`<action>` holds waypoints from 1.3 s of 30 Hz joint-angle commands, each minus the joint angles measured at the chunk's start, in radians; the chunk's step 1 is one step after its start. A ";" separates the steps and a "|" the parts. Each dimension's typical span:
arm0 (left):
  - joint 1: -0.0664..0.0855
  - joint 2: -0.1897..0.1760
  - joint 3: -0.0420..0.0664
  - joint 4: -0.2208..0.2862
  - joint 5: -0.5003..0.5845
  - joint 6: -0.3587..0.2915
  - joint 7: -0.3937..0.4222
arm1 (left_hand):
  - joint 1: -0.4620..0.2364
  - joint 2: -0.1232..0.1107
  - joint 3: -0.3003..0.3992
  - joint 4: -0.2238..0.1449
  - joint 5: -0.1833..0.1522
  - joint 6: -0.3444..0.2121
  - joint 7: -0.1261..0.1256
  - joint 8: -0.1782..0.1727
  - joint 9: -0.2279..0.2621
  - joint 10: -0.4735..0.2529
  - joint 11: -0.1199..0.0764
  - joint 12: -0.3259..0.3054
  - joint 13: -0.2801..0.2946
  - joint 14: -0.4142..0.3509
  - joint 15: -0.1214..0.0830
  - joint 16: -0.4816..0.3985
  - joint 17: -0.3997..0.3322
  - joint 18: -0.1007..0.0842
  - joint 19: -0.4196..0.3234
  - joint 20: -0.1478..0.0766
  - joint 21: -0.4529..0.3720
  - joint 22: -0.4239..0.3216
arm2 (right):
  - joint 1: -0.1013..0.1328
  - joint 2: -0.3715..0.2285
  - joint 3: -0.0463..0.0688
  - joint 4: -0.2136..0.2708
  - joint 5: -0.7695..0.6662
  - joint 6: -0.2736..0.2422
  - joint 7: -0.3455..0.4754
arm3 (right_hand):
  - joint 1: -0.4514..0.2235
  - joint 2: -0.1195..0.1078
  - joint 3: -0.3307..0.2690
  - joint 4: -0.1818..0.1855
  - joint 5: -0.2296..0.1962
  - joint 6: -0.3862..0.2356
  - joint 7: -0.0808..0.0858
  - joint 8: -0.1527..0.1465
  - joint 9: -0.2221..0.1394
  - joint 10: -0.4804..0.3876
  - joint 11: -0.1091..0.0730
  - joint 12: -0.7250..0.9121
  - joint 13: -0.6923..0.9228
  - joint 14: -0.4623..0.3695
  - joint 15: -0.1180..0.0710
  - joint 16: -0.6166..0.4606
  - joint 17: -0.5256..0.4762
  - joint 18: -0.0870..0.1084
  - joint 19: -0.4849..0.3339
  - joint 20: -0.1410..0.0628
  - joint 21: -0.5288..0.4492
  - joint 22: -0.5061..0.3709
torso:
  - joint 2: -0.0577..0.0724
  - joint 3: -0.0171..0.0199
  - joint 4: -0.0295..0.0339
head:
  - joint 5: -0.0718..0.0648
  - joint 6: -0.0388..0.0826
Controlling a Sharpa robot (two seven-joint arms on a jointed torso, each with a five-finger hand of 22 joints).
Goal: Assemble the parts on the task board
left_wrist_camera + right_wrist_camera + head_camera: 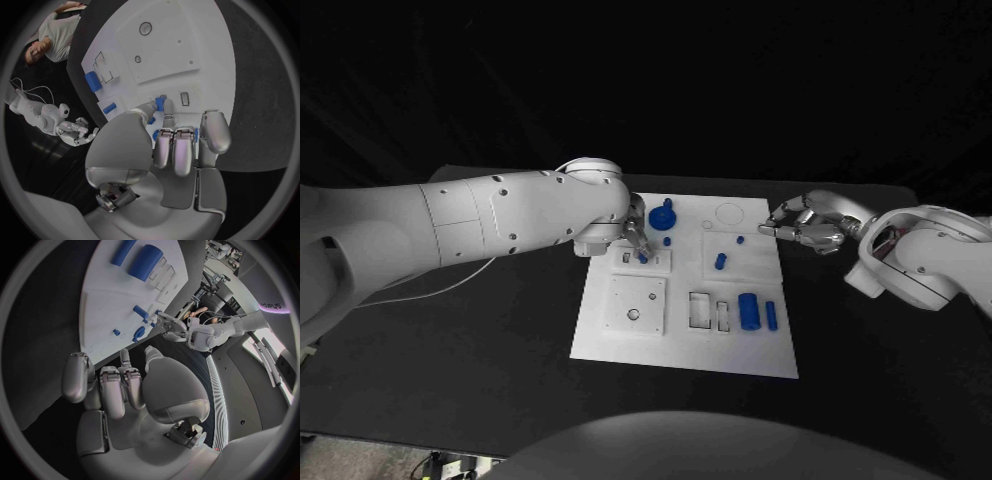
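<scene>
The white task board (pixel 687 355) lies mid-table. My left hand (pixel 633 243) hovers over its far-left corner and pinches a small blue part (pixel 160 103) above a small raised block with a slot (pixel 645 261). My right hand (pixel 795 226) hangs just off the board's far-right edge, fingers curled in on nothing (pixel 119 385). On the board I see a round blue knob (pixel 664 215), two tiny pegs (pixel 669 241) (pixel 738 239), a short blue piece (pixel 721 262), a thick blue cylinder (pixel 749 310) and a slim one (pixel 770 315).
A square white plate with a hole (pixel 635 305) and two rectangular pockets (pixel 710 312) occupy the board's near half. A faint ring outline (pixel 730 213) marks the far edge. A thin cable (pixel 430 285) trails over the black table at the left.
</scene>
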 commanded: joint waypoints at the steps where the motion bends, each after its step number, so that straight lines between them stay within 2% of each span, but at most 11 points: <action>1: -0.010 0.003 -0.006 -0.003 -0.017 0.027 -0.003 | -0.017 0.002 -0.025 0.017 -0.024 -0.023 -0.008 -0.008 -0.003 0.086 0.001 -0.006 0.234 0.104 0.004 0.002 0.263 0.009 -0.007 0.000 -0.006 0.025 | -0.001 0.000 0.000 0.001 -0.005 0.019 -0.002 | 0.010 -0.002 0.003 -0.003 -0.001 -0.004 0.001 -0.006 -0.001 0.104 0.009 0.004 0.263 0.106 0.005 0.003 0.263 0.015 -0.004 0.000 -0.004 0.162 | 0.000 0.0001 0.0005 | 0.002 0.000; 3: -0.010 0.003 -0.006 -0.002 -0.018 0.032 -0.004 | -0.022 0.002 -0.034 0.022 -0.033 -0.022 -0.007 -0.007 -0.003 0.086 0.001 -0.007 0.234 0.104 0.005 0.002 0.263 0.009 -0.007 0.001 -0.007 0.025 | -0.001 0.000 0.000 0.000 -0.005 0.021 -0.003 | 0.010 -0.002 0.003 -0.003 -0.001 -0.004 0.001 -0.006 -0.001 0.104 0.009 0.004 0.263 0.106 0.005 0.003 0.263 0.015 -0.004 0.000 -0.004 0.162 | -0.001 0.0003 0.0004 | 0.002 0.000; 10: -0.010 0.001 -0.006 -0.003 -0.020 0.046 -0.006 | -0.012 0.004 -0.038 0.017 -0.028 -0.014 -0.012 -0.003 -0.003 0.083 -0.001 -0.009 0.231 0.104 0.004 0.002 0.263 0.010 -0.009 0.001 -0.010 0.024 | -0.001 0.003 0.000 -0.002 -0.005 0.022 -0.003 | 0.010 -0.002 0.003 -0.003 -0.001 -0.004 0.001 -0.006 -0.001 0.104 0.009 0.004 0.263 0.106 0.005 0.003 0.263 0.015 -0.004 0.000 -0.004 0.162 | 0.000 0.0000 0.0005 | 0.004 0.000; 17: -0.011 0.000 -0.006 -0.004 -0.020 0.047 -0.006 | -0.024 0.003 -0.057 0.031 -0.039 -0.020 -0.005 -0.020 -0.015 0.081 0.003 -0.012 0.228 0.104 0.006 0.002 0.263 0.011 -0.012 0.002 -0.017 0.022 | -0.001 0.004 0.000 -0.003 -0.005 0.024 -0.003 | 0.010 -0.002 0.003 -0.003 -0.001 -0.004 0.001 -0.006 -0.001 0.104 0.009 0.004 0.263 0.106 0.005 0.003 0.263 0.015 -0.004 0.000 -0.004 0.162 | 0.000 -0.0002 0.0001 | 0.006 0.000; 24: -0.011 -0.001 -0.006 -0.004 -0.020 0.046 -0.006 | -0.019 0.007 -0.059 0.031 -0.034 -0.017 -0.006 -0.023 -0.018 0.080 0.003 -0.013 0.227 0.104 0.007 0.002 0.263 0.011 -0.012 0.003 -0.018 0.023 | -0.001 0.006 0.000 -0.004 -0.005 0.025 -0.004 | 0.010 -0.002 0.003 -0.003 -0.001 -0.004 0.001 -0.006 -0.001 0.104 0.009 0.004 0.263 0.106 0.005 0.003 0.263 0.015 -0.004 0.000 -0.004 0.162 | -0.001 0.0001 -0.0003 | 0.006 0.000; 29: -0.011 -0.003 -0.006 -0.003 -0.011 0.038 -0.004 | 0.001 0.015 -0.058 0.022 -0.002 -0.005 -0.010 -0.025 -0.023 0.082 0.000 -0.011 0.229 0.104 0.006 0.002 0.263 0.011 -0.009 0.002 -0.018 0.026 | -0.002 0.006 0.000 -0.005 -0.005 0.026 -0.004 | 0.011 -0.002 0.003 -0.003 0.000 -0.004 0.001 -0.006 -0.002 0.104 0.009 0.004 0.263 0.106 0.006 0.003 0.263 0.015 -0.005 0.000 -0.005 0.161 | 0.000 0.0000 -0.0002 | 0.005 0.000; 32: -0.011 -0.005 -0.006 -0.001 -0.003 0.027 -0.001 | 0.034 0.017 -0.046 0.000 0.062 0.004 -0.014 -0.025 -0.025 0.084 -0.004 -0.009 0.231 0.104 0.002 0.002 0.263 0.011 -0.005 -0.002 -0.016 0.031 | -0.002 0.006 0.000 -0.005 -0.005 0.026 -0.004 | 0.011 -0.002 0.003 -0.003 0.000 -0.004 0.001 -0.006 -0.002 0.104 0.009 0.004 0.263 0.106 0.006 0.003 0.263 0.015 -0.005 0.000 -0.005 0.161 | 0.000 -0.0001 0.0000 | 0.004 0.000; 33: -0.011 -0.005 -0.006 -0.001 0.000 0.024 -0.001 | 0.051 0.017 -0.035 -0.013 0.103 0.009 -0.015 -0.025 -0.026 0.085 -0.005 -0.008 0.233 0.104 0.000 0.002 0.263 0.011 -0.003 -0.004 -0.015 0.033 | -0.002 0.006 0.000 -0.005 -0.005 0.026 -0.004 | 0.011 -0.002 0.003 -0.003 0.000 -0.004 0.001 -0.006 -0.002 0.104 0.009 0.004 0.263 0.106 0.006 0.003 0.263 0.015 -0.005 0.000 -0.005 0.161 | 0.000 0.0000 0.0001 | 0.004 0.000; 34: -0.011 -0.005 -0.006 0.000 0.003 0.021 0.000 | 0.059 0.019 -0.027 -0.019 0.114 0.010 -0.015 -0.025 -0.026 0.084 -0.005 -0.008 0.232 0.104 -0.001 0.002 0.263 0.010 -0.002 -0.004 -0.014 0.035 | -0.002 0.006 0.000 -0.005 -0.005 0.026 -0.004 | 0.011 -0.002 0.003 -0.003 0.000 -0.004 0.001 -0.006 -0.002 0.104 0.009 0.004 0.263 0.106 0.006 0.003 0.263 0.015 -0.005 0.000 -0.005 0.161 | 0.000 0.0000 0.0002 | 0.004 0.000; 39: -0.011 -0.008 -0.006 0.006 0.020 0.006 0.005 | 0.078 0.042 0.016 -0.032 0.129 0.021 -0.008 -0.025 -0.027 0.084 -0.002 -0.009 0.231 0.104 0.001 0.002 0.263 0.009 0.000 -0.003 -0.015 0.038 | -0.002 0.006 0.000 -0.005 -0.005 0.026 -0.005 | 0.012 -0.002 0.003 -0.002 0.000 -0.004 0.001 -0.006 -0.002 0.104 0.009 0.004 0.263 0.106 0.006 0.003 0.263 0.015 -0.006 0.000 -0.006 0.161 | 0.000 -0.0003 -0.0001 | 0.005 0.000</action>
